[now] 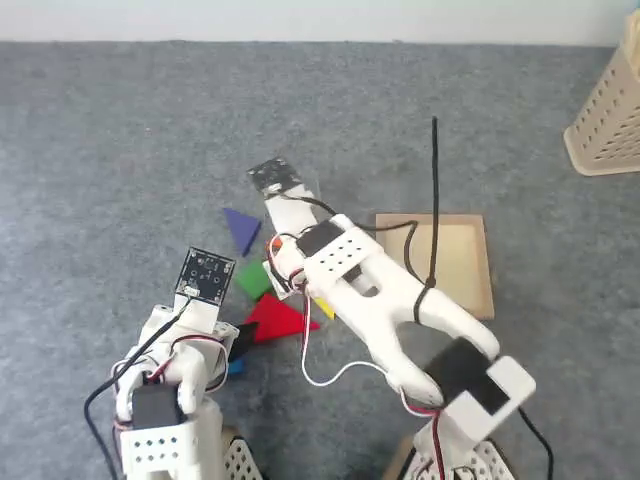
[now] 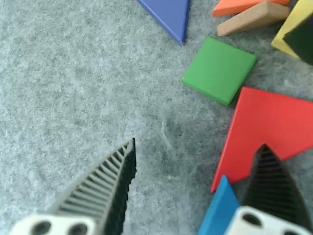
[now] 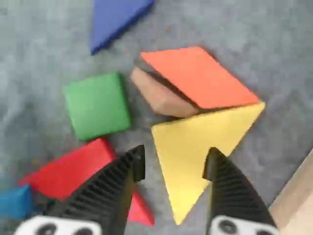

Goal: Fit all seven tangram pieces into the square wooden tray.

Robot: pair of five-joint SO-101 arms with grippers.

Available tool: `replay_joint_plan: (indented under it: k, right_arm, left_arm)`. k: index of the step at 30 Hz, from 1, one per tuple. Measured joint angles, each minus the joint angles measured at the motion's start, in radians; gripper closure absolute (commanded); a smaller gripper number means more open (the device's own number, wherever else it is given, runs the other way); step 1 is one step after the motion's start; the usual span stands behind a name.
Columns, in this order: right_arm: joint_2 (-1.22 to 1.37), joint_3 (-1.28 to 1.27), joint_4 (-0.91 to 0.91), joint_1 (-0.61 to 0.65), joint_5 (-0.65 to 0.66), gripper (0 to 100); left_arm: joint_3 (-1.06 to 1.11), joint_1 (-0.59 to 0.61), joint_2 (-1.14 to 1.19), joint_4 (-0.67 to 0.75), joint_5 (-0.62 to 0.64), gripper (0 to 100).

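Observation:
The square wooden tray (image 1: 470,262) lies right of centre on the carpet. The pieces lie loose to its left: purple-blue triangle (image 1: 241,229) (image 2: 168,14) (image 3: 115,17), green square (image 1: 253,279) (image 2: 218,69) (image 3: 97,105), red triangle (image 1: 277,317) (image 2: 271,132) (image 3: 73,171), light blue piece (image 1: 236,366) (image 2: 221,210) (image 3: 14,201), orange parallelogram (image 3: 198,76) (image 2: 242,6) beside a plain wooden piece (image 3: 159,95) (image 2: 252,17), and yellow triangle (image 3: 200,144) (image 2: 296,24). My right gripper (image 3: 173,166) hangs open, its fingers either side of the yellow triangle. My left gripper (image 2: 195,169) is open over bare carpet beside the red triangle.
A cream perforated basket (image 1: 610,110) stands at the far right. Grey carpet (image 1: 120,150) stretches open on the left and at the back. A black cable (image 1: 433,200) rises over the tray. The two arms stand close together near the pieces.

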State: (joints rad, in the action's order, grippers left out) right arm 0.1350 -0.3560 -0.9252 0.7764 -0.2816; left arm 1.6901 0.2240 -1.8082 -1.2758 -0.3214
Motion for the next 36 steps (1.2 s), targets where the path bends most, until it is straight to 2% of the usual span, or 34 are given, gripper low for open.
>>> replay_joint_plan:
  k: [4, 9, 20, 36]
  right_arm:
    - [0.034, 0.000, 0.005, 0.002, -0.115, 70.5]
    - [0.066, 0.000, 0.046, 0.002, -0.140, 63.8]
    - [0.112, 0.000, 0.186, 0.002, -0.141, 68.6]
    - [0.206, 0.058, 0.198, -0.029, -0.146, 68.8]
  left_arm:
    - [0.000, 0.000, 0.000, 0.000, 0.000, 65]
    - [0.000, 0.000, 0.000, 0.000, 0.000, 65]
    - [0.000, 0.000, 0.000, 0.000, 0.000, 65]
    - [0.000, 0.000, 0.000, 0.000, 0.000, 65]
